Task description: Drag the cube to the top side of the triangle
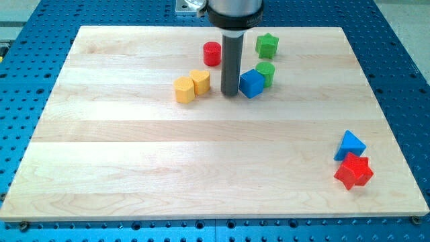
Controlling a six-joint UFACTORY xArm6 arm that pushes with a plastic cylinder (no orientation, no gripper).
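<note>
Red star (353, 172) and blue triangle (349, 144) sit lower right; blue cube (251, 83) is touched from the left by my tip (230, 93); no gripper is fitted.

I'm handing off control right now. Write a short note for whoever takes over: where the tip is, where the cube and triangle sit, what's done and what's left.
Tool: no gripper; my tip rests on the light wooden board, just to the view's left of the blue cube, close to or touching it.
Blue cube: upper middle of the board, with the green cylinder right behind it.
Blue triangle: far off at the view's lower right, the red star directly below it.
Done: tip is at the cube, nothing more.
Left: push the cube across to the view's right and park it just above the triangle.
</note>
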